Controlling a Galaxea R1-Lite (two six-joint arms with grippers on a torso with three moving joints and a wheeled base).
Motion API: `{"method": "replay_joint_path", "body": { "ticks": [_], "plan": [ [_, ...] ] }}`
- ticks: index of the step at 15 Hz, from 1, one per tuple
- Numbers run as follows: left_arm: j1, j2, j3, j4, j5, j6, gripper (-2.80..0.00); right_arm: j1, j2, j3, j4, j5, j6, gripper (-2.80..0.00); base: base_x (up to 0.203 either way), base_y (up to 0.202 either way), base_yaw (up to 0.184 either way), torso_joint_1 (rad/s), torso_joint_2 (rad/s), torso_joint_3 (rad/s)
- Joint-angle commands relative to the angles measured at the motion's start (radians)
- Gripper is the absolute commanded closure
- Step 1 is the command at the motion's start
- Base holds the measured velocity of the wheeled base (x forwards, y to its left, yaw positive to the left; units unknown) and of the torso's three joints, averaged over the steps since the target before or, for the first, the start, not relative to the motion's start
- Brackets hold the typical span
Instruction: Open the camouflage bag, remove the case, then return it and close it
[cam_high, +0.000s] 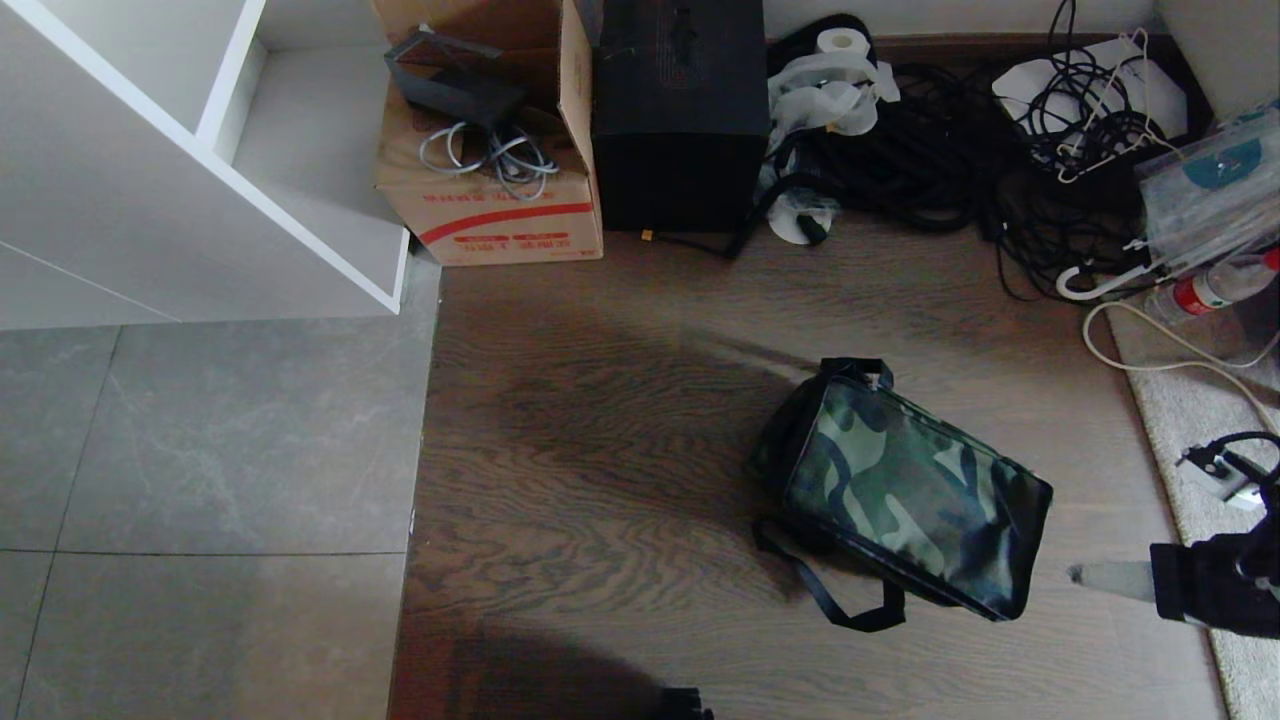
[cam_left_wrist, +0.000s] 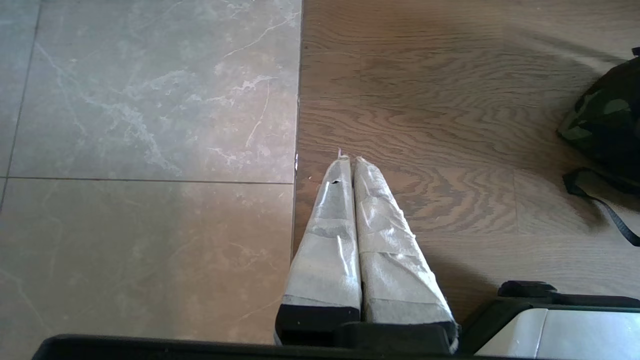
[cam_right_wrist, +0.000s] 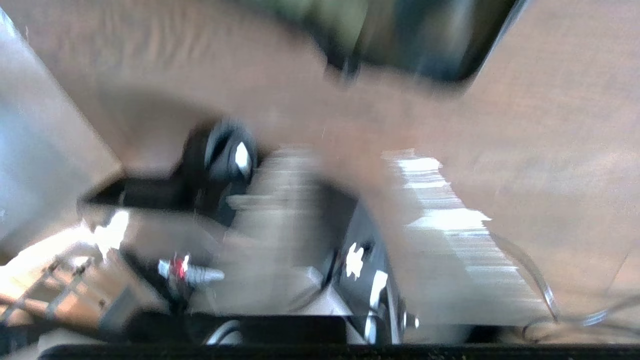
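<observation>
The right gripper (cam_high: 1085, 575) sits just beside the closed camouflage bag (cam_high: 905, 490), nearer than the left; I cannot tell its grip.

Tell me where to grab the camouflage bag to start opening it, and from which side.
Probably the zipper pull at the far top corner of the camouflage bag, beside its upper strap. Come from above: the bag lies zipped shut on the wood floor, nothing over it.
</observation>
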Motion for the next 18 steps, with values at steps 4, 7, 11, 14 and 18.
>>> {"method": "replay_joint_path", "body": {
  "ticks": [4, 7, 11, 14, 18],
  "plan": [
    [0.0, -0.002, 0.009, 0.0, 0.0, 0.0, 0.0, 0.026, -0.438, 0.193, 0.045, -0.114, -0.021, 0.0, 0.0, 0.0, 0.0, 0.0, 0.0, 0.0],
    [0.0, -0.002, 0.009, 0.0, 0.0, 0.0, 0.0, 0.114, -0.769, 0.285, 0.087, -0.226, -0.022, 0.0, 0.0, 0.0, 0.0, 0.0, 0.0, 0.0],
    [0.0, -0.002, 0.009, 0.0, 0.0, 0.0, 0.0, 0.402, -1.105, 0.42, 0.095, -0.452, -0.01, 0.0, 0.0, 0.0, 0.0, 0.0, 0.0, 0.0],
    [0.0, -0.002, 0.009, 0.0, 0.0, 0.0, 0.0, 0.401, -1.29, 0.457, 0.077, -0.498, 0.001, 0.0, 0.0, 0.0, 0.0, 0.0, 0.0, 0.0],
    [0.0, -0.002, 0.009, 0.0, 0.0, 0.0, 0.0, 0.375, -1.526, 0.464, 0.114, -0.511, 0.065, 0.0, 0.0, 0.0, 0.0, 0.0, 0.0, 0.0]
  ]
}}
